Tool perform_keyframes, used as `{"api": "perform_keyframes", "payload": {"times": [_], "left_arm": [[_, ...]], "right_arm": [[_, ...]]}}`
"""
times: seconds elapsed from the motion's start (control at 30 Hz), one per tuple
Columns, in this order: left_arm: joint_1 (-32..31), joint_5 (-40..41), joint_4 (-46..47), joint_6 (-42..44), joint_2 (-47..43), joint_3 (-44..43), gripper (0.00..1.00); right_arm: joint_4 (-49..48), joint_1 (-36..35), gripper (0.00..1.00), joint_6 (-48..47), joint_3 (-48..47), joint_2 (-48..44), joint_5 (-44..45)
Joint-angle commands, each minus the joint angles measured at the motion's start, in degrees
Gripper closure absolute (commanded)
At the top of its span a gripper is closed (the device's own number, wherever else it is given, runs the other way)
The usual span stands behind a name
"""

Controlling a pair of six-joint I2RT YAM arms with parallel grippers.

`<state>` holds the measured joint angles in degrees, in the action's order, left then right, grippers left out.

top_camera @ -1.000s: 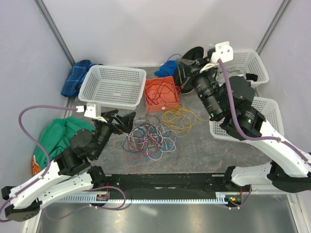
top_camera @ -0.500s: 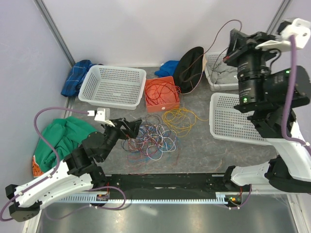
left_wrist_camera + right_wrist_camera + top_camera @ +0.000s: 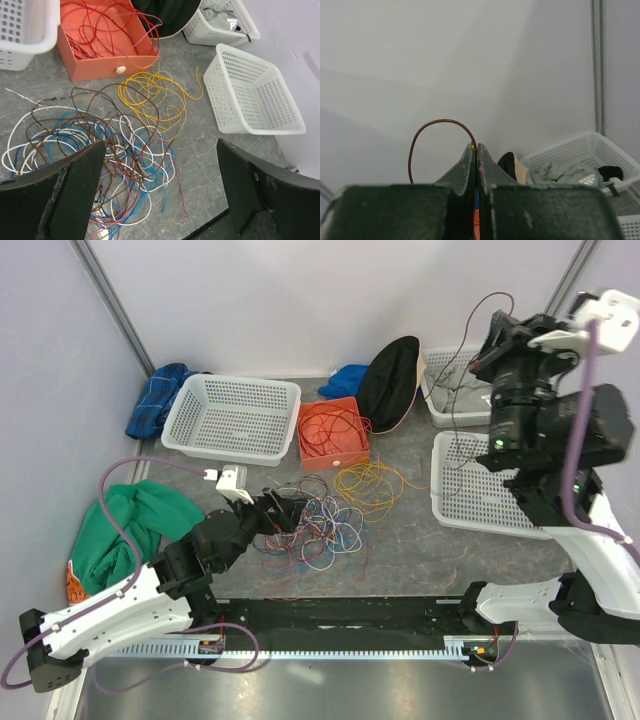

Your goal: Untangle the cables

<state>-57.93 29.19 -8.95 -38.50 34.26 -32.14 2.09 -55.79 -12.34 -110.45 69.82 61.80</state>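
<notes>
A tangle of thin cables (image 3: 310,522), blue, white, brown and purple, lies on the grey table in front of my left gripper (image 3: 283,508). In the left wrist view the open, empty gripper (image 3: 160,192) hangs over the tangle (image 3: 100,145), its jaws wide apart. A yellow cable (image 3: 368,480) lies loose beside the pile. Red cables (image 3: 330,425) lie coiled in the orange box (image 3: 335,456). My right gripper (image 3: 490,340) is raised high at the back right. In the right wrist view it (image 3: 476,149) is shut on a brown cable (image 3: 427,125), which dangles over the baskets (image 3: 453,390).
A white basket (image 3: 232,420) stands at the back left, another (image 3: 490,485) at the right, and a third (image 3: 440,405) with grey cloth behind it. A black hat (image 3: 390,380) sits at the back. A green cloth (image 3: 130,520) and a blue cloth (image 3: 155,395) lie at the left.
My right arm rose from near the hat, lifting the brown cable; its free end has swung from the hat to over the right baskets. My left gripper moved down towards the tangle.
</notes>
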Motion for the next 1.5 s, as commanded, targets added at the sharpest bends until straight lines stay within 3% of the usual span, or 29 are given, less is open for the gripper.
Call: {"api": "perform_keyframes", "payload": {"times": [0.0,0.07,0.23,0.53,1.03,1.47], "left_arm": [[0.1,-2.03,1.66,-4.47,-0.16,1.64,0.0],[0.01,-2.64,1.57,-5.0,-0.42,2.61,0.0],[0.01,-4.23,1.13,-5.8,-0.68,4.01,0.01],[0.1,-4.93,0.42,-6.94,-4.11,7.26,0.01],[0.01,-7.22,0.34,-8.17,-4.73,8.5,0.01],[0.1,-7.4,-0.8,-9.31,-5.25,9.11,0.01]], "right_arm": [[-0.33,4.45,1.0,-0.41,4.71,0.84,2.97],[4.72,10.33,1.0,3.17,5.34,1.8,0.88],[20.66,28.93,1.0,24.27,3.84,5.5,-11.42],[21.12,43.82,1.0,30.35,12.18,3.84,-16.09],[18.83,49.81,1.0,35.8,32.31,-9.34,-18.38],[16.19,53.77,1.0,40.02,50.51,-13.04,-18.47]]}}
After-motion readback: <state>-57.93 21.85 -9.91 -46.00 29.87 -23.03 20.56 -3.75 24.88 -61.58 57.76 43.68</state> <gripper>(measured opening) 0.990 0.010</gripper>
